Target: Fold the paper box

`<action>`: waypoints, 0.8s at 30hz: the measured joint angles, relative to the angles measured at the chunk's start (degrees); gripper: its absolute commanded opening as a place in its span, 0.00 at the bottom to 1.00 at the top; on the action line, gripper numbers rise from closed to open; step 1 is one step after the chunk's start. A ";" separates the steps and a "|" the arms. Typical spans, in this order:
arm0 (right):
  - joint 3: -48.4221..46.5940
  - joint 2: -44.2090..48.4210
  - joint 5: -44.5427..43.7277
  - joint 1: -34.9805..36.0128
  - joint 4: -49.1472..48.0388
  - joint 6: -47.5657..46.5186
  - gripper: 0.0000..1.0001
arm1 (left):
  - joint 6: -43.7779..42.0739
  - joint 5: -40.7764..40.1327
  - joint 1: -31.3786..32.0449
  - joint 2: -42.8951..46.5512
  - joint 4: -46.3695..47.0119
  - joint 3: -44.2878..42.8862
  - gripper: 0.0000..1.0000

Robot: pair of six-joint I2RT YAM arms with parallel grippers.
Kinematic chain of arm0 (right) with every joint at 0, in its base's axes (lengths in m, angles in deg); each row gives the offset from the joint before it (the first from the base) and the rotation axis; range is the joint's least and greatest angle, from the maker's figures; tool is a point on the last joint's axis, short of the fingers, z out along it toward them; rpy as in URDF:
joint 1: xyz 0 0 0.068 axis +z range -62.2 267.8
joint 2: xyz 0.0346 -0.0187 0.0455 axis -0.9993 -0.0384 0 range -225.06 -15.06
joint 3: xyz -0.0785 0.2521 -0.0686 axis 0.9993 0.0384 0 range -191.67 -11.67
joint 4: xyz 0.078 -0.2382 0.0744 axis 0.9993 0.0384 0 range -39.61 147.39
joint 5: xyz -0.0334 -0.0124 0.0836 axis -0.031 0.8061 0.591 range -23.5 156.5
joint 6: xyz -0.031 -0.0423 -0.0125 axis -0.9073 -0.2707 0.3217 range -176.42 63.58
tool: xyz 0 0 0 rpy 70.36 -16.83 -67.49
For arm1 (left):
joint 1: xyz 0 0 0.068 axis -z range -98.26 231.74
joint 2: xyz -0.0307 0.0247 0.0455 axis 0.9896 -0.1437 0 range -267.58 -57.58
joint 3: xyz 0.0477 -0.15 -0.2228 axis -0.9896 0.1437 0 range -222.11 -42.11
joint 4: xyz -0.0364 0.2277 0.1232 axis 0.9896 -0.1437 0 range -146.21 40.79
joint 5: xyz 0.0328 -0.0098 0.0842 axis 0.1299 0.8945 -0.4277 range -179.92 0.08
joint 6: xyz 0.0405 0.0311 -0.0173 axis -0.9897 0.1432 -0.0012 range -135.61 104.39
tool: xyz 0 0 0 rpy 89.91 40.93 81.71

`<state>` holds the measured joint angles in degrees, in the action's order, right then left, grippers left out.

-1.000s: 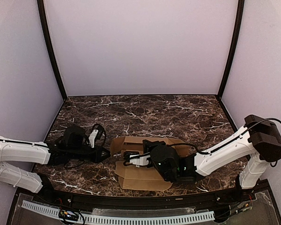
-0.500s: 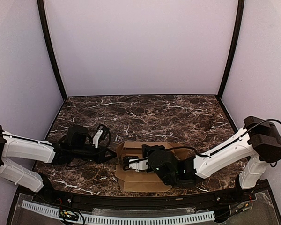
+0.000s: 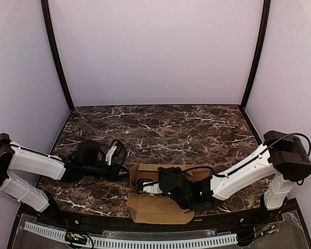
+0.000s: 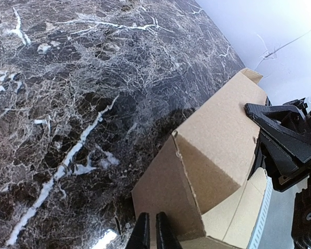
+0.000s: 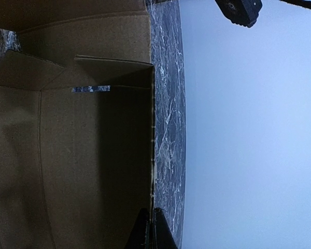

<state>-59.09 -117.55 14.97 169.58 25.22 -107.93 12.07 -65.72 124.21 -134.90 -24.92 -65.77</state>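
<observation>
The paper box (image 3: pixel 160 208) is a brown cardboard piece, partly folded, near the table's front edge at the middle. Its left walls stand up and a flap lies flat toward the front. My left gripper (image 3: pixel 125 175) is shut, its tips against the box's left side panel (image 4: pixel 171 192); the left wrist view shows the fingers (image 4: pixel 150 236) pressed close together on that panel. My right gripper (image 3: pixel 143 185) reaches inside the box. In the right wrist view it (image 5: pixel 151 228) is shut on the edge of an upright wall (image 5: pixel 67 155).
The dark marble table (image 3: pixel 160 124) is enclosed by lilac walls with black corner posts (image 3: pixel 57 57). A black rail and a white perforated strip (image 3: pixel 145 241) run along the front. The right arm's black wrist (image 4: pixel 285 140) sits over the right half of the box.
My left gripper has moved right until it touches the box's left side. My right gripper has shifted toward the front with the wall, and the box has moved slightly with it.
</observation>
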 measured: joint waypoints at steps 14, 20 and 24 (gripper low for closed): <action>0.31 -1.09 -3.63 1.42 -2.49 0.07 0.00 | 3.32 1.64 1.40 2.21 1.38 2.80 0.05; 2.25 -2.64 -6.29 2.82 -10.54 -4.76 0.00 | 4.48 1.68 2.56 4.48 1.22 4.17 0.06; 2.56 -2.99 -7.56 3.82 -15.30 -8.13 0.00 | 4.81 1.53 3.32 5.97 1.33 5.09 0.09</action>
<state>-56.53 -120.55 7.41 173.40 9.92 -116.06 16.88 -64.19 127.54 -128.93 -23.58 -60.68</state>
